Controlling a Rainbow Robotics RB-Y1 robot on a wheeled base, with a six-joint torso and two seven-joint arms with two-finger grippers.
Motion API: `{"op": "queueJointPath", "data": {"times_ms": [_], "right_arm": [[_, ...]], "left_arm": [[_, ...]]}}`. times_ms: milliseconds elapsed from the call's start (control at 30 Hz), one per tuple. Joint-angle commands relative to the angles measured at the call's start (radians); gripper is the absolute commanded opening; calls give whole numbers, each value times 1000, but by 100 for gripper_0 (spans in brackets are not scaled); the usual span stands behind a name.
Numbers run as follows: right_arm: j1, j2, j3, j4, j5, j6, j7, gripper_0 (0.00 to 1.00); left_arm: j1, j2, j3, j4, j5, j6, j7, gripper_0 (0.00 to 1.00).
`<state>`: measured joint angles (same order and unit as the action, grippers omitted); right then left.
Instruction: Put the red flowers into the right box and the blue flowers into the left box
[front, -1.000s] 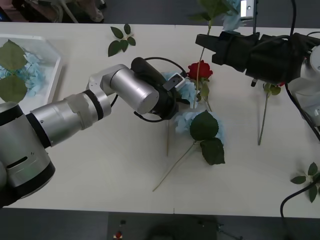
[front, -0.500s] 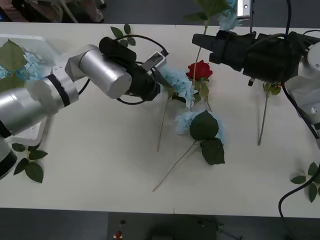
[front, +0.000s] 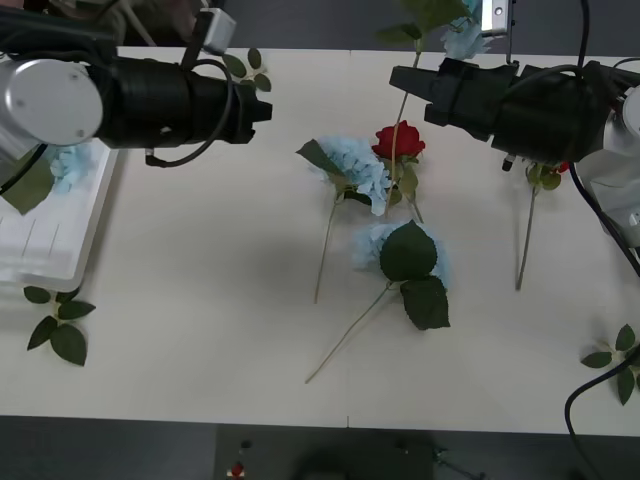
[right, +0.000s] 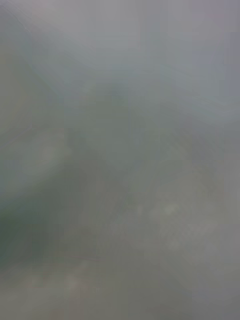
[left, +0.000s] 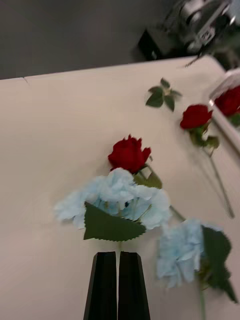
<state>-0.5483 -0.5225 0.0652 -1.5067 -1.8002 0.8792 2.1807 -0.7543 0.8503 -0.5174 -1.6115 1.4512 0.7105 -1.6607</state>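
Left gripper (left: 118, 285) fingers pressed together on nothing, hovering near the left box (front: 60, 245); right gripper (front: 405, 80) grip state unclear; blue flowers (front: 358, 170) overlap the red rose (front: 400, 140) mid-table; risk: grabbing one drags the other, missorting.

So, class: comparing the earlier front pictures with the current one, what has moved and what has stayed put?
The left gripper has swung away toward the left box, its fingers together and empty. The upper blue flower, which it dragged leftward, now lies free on the table. The lower blue flower, the red flower and the right arm stayed put.
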Motion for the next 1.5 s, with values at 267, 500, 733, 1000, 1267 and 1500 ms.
{"op": "queueJointPath", "data": {"times_ms": [267,500,733,1000,1267,1500], "right_arm": [[-42,6,-13,-13,-10,-14,-24,0],[-47,19,-13,-13,-10,-12,-18,0],[-56,33,-13,-13,-10,-11,-19,0],[-71,47,-4,-13,-10,-11,-22,0],[-76,47,8,-13,-10,-11,-24,0],[-76,47,21,-13,-10,-12,-24,0]], "left_arm": [[158,-149,145,-79,181,-9,-344,100],[112,-254,131,-67,-26,-11,-337,100],[12,-309,11,7,-74,-12,-304,74],[-43,-395,-75,119,-80,-108,-278,54],[-51,-418,-89,147,-94,-137,-241,0],[-49,-410,-89,147,-92,-175,-240,0]]}}
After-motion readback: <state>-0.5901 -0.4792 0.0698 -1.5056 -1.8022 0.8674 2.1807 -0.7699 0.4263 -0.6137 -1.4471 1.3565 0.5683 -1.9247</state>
